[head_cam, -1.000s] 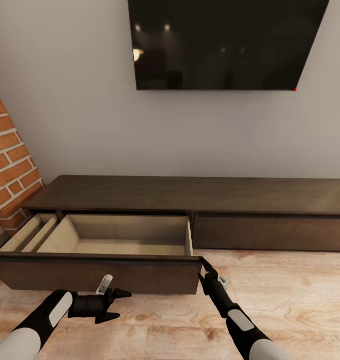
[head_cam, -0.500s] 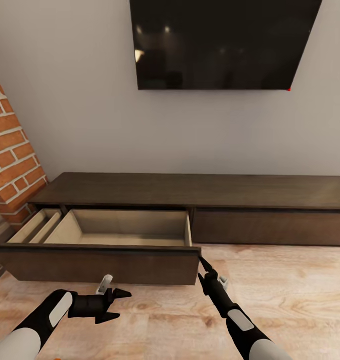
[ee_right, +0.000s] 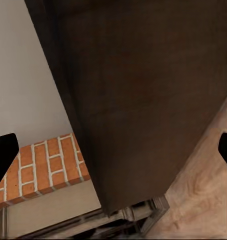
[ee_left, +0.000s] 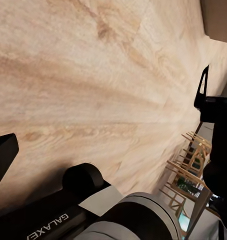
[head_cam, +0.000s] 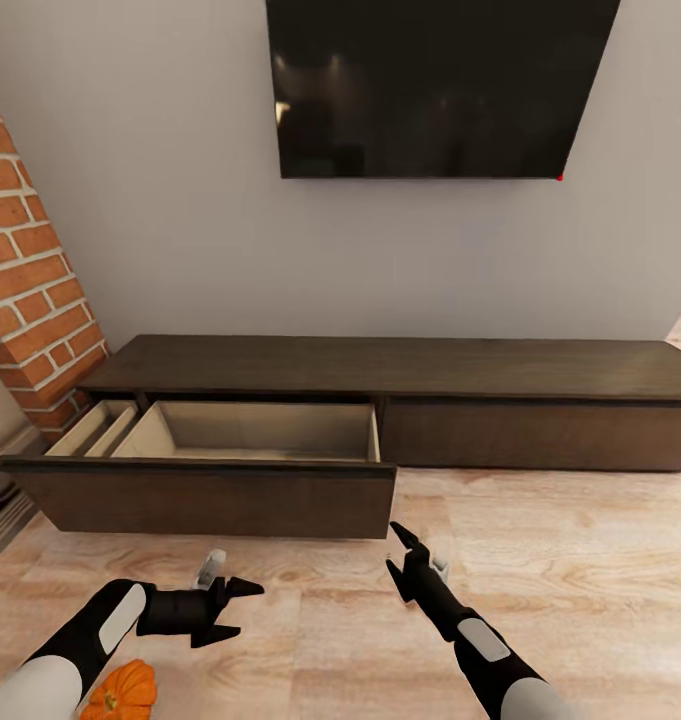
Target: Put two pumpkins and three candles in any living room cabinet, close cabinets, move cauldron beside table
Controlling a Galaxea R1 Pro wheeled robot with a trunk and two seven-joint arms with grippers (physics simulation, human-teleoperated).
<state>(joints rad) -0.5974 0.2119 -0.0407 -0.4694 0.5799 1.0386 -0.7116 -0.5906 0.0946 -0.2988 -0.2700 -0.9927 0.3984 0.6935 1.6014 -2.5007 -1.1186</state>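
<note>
Low over the wooden floor (head_cam: 580, 560), at about 7 o'clock in the head view: left gripper (head_cam: 242, 607), fingers spread, nothing between them, pointing sideways toward the other arm. At 5 o'clock: right gripper (head_cam: 398, 560), fingers parted and empty, tips aimed at the cabinet's open drawer (head_cam: 210, 490) but apart from its front (the right wrist view shows that dark front panel close up, fingertips at the picture's edges).

Cabinet (head_cam: 400, 365): long, low, dark brown, against the grey wall (head_cam: 180, 220). Drawer toward 9 o'clock pulled out, pale interior, nothing seen inside; drawer front toward 3 o'clock flush.

Pumpkin (head_cam: 120, 690): one, orange, ribbed, on the floor at 7 o'clock, just beside the left forearm.

Surroundings: black television (head_cam: 430, 85) at 12 o'clock; brick pillar (head_cam: 30, 270) at 9 o'clock.
</note>
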